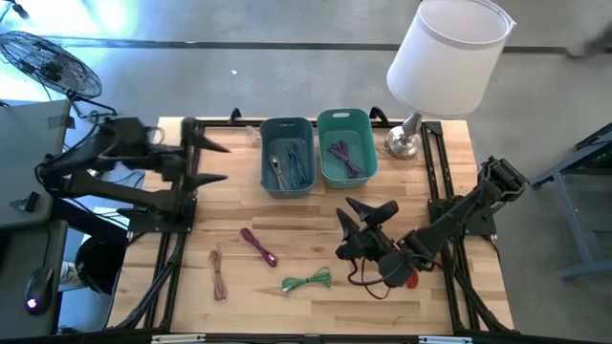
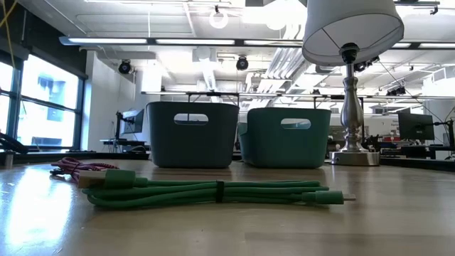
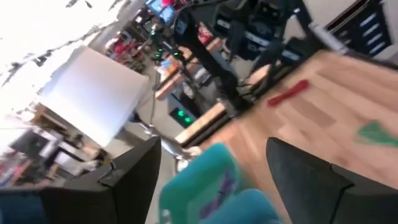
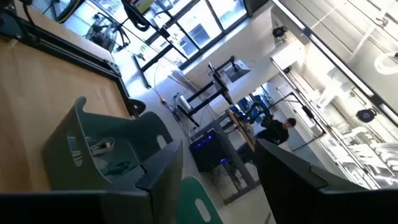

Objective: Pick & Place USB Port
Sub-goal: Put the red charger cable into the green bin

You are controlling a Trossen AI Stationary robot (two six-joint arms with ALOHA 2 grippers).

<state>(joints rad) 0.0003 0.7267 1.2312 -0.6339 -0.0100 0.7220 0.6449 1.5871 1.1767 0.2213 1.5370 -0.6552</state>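
Nearest the front edge of the wooden surface [image 1: 287, 205] lies a coiled green cable [image 1: 307, 280], with a thin pink cable [image 1: 219, 273] to its left and a magenta cable [image 1: 258, 247] just behind and between them. On the right side, the right end effector [image 1: 356, 232] hovers above the boards, its fingers spread apart with nothing between them; a red-tipped cable [image 1: 411, 279] lies by the arm just in front of it. Farther back, at the left edge, the left end effector [image 1: 215, 162] points toward the bins, its fingers wide apart and empty. At the far side stand two bins side by side: a blue bin [image 1: 287, 156] holding cables and a teal bin [image 1: 345, 146] holding a purple cable. A white-shaded lamp [image 1: 446, 46] stands right of them.
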